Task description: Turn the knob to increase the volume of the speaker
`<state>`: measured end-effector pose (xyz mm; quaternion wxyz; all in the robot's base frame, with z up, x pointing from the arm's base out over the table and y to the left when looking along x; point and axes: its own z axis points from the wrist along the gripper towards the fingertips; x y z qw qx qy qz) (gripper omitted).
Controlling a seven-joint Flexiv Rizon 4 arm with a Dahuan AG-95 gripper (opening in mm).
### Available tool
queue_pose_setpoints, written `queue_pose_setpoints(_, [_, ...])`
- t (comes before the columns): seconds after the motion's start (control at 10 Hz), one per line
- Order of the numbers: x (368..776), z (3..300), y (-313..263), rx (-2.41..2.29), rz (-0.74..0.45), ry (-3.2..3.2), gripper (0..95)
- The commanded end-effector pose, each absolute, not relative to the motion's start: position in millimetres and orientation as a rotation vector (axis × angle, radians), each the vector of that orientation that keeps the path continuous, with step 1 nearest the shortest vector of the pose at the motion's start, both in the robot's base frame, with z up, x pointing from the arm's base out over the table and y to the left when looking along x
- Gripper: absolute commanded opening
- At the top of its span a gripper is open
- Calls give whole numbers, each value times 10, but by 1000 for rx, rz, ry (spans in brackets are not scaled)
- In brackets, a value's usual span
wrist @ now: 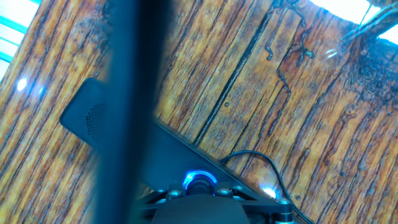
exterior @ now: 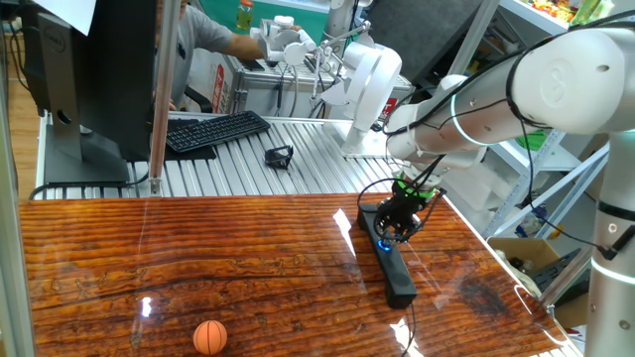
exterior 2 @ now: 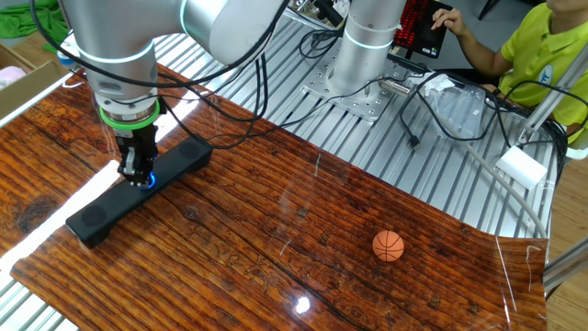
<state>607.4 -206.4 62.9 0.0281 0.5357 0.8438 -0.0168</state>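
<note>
The speaker (exterior: 398,274) is a long black bar lying on the wooden table (exterior: 198,258), also seen in the other fixed view (exterior 2: 92,219) and in the hand view (wrist: 93,118). Its knob (wrist: 199,181) is ringed with blue light, and that glow shows beneath the hand in both fixed views (exterior: 384,245) (exterior 2: 147,181). My gripper (exterior: 400,232) (exterior 2: 138,173) points straight down onto the bar. Its jaws sit close on either side of the knob, shut on it (wrist: 199,188). The gripper hides most of the knob in the fixed views.
An orange ball (exterior: 209,336) (exterior 2: 388,245) lies on the wood away from the speaker. A keyboard (exterior: 213,130), a small black clip-like object (exterior: 279,156) and a monitor stand on the metal slats behind. A person (exterior 2: 542,55) sits at the far side. A blurred dark band (wrist: 134,93) crosses the hand view.
</note>
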Motion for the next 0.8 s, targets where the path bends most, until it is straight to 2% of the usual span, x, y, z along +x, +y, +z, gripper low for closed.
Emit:
queue_pose_setpoints(0.1, [6070,631,-2068,1676,-58,2602,0])
queue_pose_setpoints(0.8, [6070,630,-2069,1768,-45,2529,0])
